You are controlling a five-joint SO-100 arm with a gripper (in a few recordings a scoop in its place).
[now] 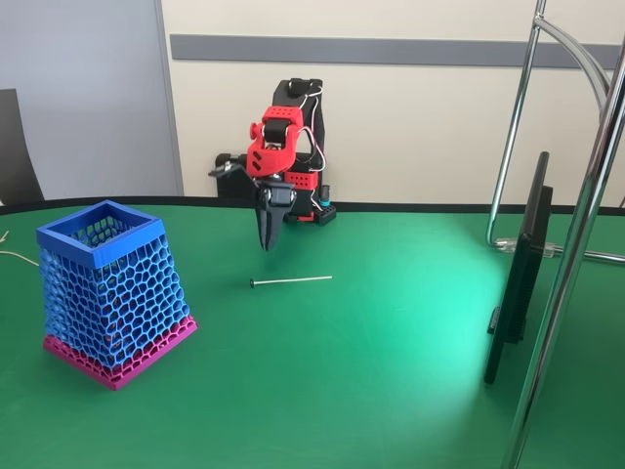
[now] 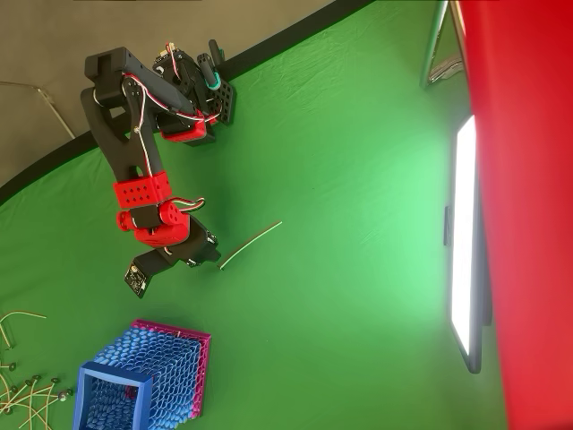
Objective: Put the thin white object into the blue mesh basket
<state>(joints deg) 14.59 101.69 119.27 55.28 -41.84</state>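
While the green surface [image 1: 391, 371] spreads wide under everything, the red and black arm [image 1: 283, 147] rises from its far edge and bends down so that the fingers [image 1: 268, 240] point straight at the cloth, hanging above it without touching. In the fixed view the two dark fingers taper together to one point with no gap between them and nothing held, so they look closed and empty. The blue mesh basket [image 1: 109, 293] stands upright on its magenta-pink base band, well off to the left of the fingers in the fixed view, its open rim facing up. In the overhead view the basket [image 2: 143, 381] sits below the fingers [image 2: 208, 255], apart from them. The thin white object [image 1: 291, 280] lies flat on the surface just in front of the fingers and slightly right, its dark tip at the left end; in the overhead view it lies [image 2: 251, 244] just beside them, slanting.
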